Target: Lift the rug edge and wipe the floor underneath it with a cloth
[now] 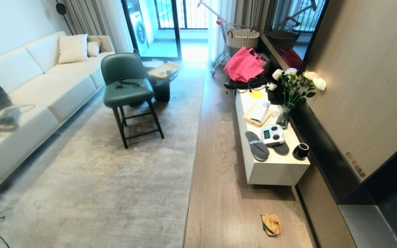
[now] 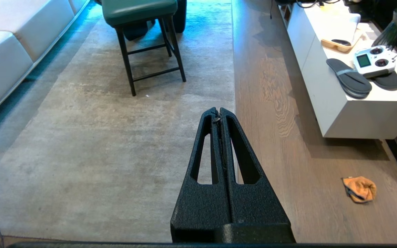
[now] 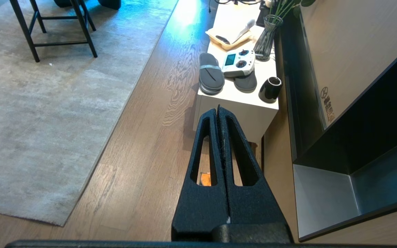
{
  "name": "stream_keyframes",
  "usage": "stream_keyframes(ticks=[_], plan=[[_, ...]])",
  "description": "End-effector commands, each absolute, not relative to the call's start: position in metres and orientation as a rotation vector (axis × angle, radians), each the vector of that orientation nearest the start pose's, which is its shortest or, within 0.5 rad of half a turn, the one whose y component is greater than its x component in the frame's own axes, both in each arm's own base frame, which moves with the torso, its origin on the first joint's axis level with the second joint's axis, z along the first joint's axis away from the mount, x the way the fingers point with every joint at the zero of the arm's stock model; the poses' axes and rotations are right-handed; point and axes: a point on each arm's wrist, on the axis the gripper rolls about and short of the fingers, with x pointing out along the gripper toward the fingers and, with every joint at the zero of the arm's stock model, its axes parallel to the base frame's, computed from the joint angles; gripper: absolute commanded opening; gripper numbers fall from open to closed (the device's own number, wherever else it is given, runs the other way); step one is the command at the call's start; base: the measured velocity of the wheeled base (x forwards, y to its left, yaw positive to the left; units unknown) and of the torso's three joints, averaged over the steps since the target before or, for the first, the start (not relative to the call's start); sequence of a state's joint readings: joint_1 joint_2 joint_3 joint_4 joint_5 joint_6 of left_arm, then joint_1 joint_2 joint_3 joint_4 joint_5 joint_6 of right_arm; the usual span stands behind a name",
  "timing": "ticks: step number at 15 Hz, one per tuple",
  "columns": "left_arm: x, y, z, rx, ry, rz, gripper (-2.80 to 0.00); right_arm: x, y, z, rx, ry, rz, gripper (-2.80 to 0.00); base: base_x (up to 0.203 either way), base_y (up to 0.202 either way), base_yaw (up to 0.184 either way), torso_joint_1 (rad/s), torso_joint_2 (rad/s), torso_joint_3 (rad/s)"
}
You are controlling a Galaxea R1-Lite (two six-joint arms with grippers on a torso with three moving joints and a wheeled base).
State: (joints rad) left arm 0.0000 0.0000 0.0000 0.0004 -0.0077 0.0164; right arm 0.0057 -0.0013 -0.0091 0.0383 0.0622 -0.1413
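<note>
A sofa (image 1: 29, 100) lines the left wall, and a green chair (image 1: 128, 86) stands on the rug. The rug edge (image 1: 194, 144) lies flat along the floor (image 1: 219, 193). The cloth (image 1: 271, 224) sits crumpled on the floor, near the white cabinet (image 1: 274, 168). The left gripper (image 2: 218, 111) and the right gripper (image 3: 217, 108) are both clenched and empty.

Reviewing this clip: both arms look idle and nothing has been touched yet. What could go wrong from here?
1. The small orange-yellow fuzzy cloth lies crumpled on the light brown wood floor, near the white low cabinet; a reach could bump the cabinet.
2. The pale grey rug edge lies flat on the floor; the shut left pincer and shut right pincer may struggle to get under it.
</note>
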Motion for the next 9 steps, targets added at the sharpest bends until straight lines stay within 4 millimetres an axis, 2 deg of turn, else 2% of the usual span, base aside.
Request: stream_keyframes(ticks=[1, 3, 9], plan=[[-0.0228, -0.0002, 0.0755, 0.017, 0.000, -0.008, -2.80, -0.0236, 0.0013, 0.0741, -0.140, 0.024, 0.071, -2.80, 0.000, 0.000, 0.000, 0.095, -0.19, -0.092], [-0.0228, -0.0002, 0.0753, 0.017, 0.001, -0.008, -2.80, -0.0237, 0.0013, 0.0745, -0.139, 0.023, 0.071, -2.80, 0.000, 0.000, 0.000, 0.073, -0.16, -0.095], [-0.0228, -0.0002, 0.0755, 0.018, 0.000, -0.008, -2.80, -0.0237, 0.0013, 0.0745, -0.137, 0.023, 0.071, -2.80, 0.000, 0.000, 0.000, 0.000, 0.00, 0.000]])
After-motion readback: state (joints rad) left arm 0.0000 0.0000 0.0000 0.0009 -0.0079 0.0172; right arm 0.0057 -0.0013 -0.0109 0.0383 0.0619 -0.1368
